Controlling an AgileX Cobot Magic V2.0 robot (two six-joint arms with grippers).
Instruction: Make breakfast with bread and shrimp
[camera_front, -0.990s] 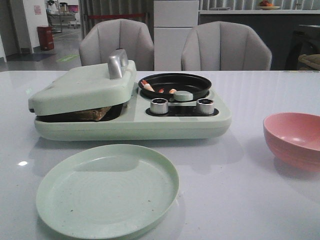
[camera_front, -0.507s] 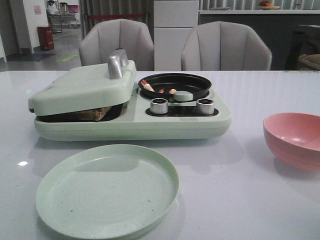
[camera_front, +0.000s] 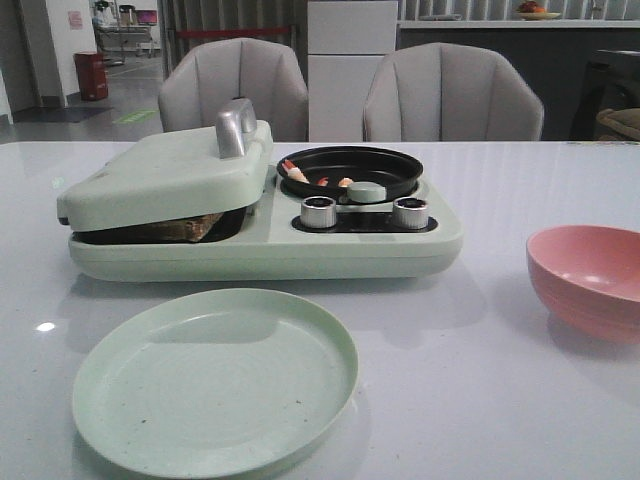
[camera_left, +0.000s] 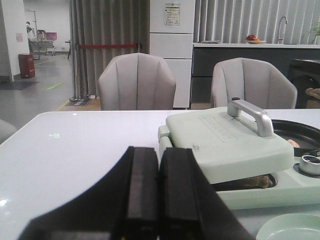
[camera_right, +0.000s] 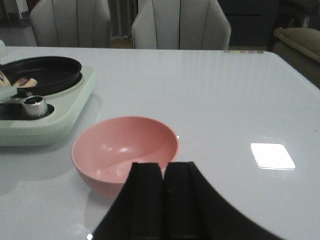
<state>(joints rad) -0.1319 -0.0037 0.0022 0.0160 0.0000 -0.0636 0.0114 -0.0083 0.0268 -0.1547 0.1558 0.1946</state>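
A pale green breakfast maker stands mid-table. Its lid with a silver handle rests nearly closed over the bread, whose brown edge shows in the gap; the same bread edge shows in the left wrist view. Small orange-and-white shrimp lie in the black round pan; the shrimp also show in the right wrist view. My left gripper is shut and empty, to the left of the appliance. My right gripper is shut and empty, just in front of the pink bowl.
A pale green plate lies in front of the appliance. The pink bowl sits at the right. Two silver knobs face forward below the pan. Two grey chairs stand behind the table.
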